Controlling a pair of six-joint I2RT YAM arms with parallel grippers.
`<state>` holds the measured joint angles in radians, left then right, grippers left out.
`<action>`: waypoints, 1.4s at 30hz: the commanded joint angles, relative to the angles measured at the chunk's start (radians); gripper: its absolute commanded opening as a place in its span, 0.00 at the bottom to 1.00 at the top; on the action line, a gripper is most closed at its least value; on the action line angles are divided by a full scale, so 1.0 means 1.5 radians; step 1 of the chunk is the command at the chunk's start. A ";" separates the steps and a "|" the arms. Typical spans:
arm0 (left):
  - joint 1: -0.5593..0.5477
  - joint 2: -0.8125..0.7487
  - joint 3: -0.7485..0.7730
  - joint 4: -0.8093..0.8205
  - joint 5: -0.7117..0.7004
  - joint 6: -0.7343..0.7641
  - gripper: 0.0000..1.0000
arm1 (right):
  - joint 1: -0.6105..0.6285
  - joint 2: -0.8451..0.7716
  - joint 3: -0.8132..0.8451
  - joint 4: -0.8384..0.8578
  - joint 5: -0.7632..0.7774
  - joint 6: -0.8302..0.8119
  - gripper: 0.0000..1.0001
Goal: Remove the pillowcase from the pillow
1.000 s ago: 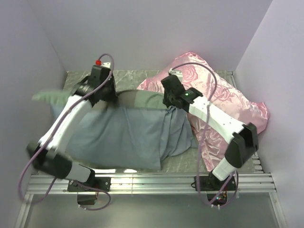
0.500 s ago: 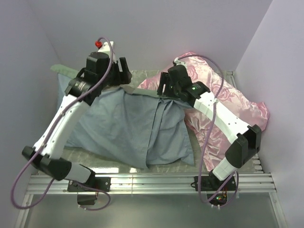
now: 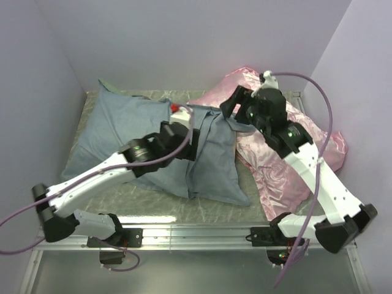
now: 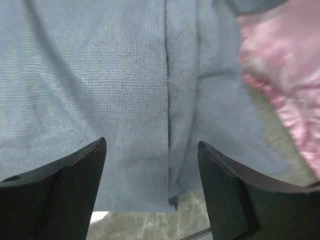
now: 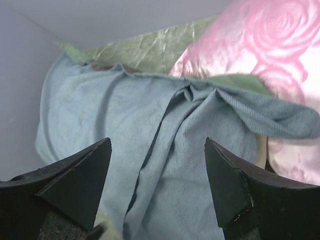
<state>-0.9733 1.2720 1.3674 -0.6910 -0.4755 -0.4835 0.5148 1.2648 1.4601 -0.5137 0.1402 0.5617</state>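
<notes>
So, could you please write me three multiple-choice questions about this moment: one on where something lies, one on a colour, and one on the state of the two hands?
1. In the top view, where does the pink rose-patterned pillow lie relative to the pillowcase?
A. To its left
B. To its right
C. Fully hidden underneath it

2. Which colour is the side of the pillowcase that faces up?
A. White
B. Red
C. Grey-blue

3. How do the left hand and the right hand stand?
A. Both open, holding nothing
B. Both shut on cloth
C. Left shut, right open

Answers:
1 B, the pink satin shows beyond the cloth's right edge.
2 C, the cloth looks grey-blue in all three views.
3 A, each wrist view shows the fingers spread wide above the cloth, gripping nothing.
</notes>
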 commanded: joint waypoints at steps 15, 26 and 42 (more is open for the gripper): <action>-0.016 0.107 -0.027 0.036 -0.117 -0.024 0.53 | 0.130 -0.146 -0.302 0.133 0.013 0.061 0.80; 0.011 0.112 -0.043 0.074 -0.075 -0.014 0.52 | 0.137 -0.116 -0.291 0.141 0.022 0.068 0.78; 0.074 0.026 -0.073 0.036 -0.127 -0.074 0.00 | 0.183 0.100 -0.148 0.125 0.017 0.047 0.67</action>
<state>-0.8864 1.3716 1.2697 -0.6296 -0.6361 -0.5556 0.7761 1.3720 1.1664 -0.3199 0.1375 0.6373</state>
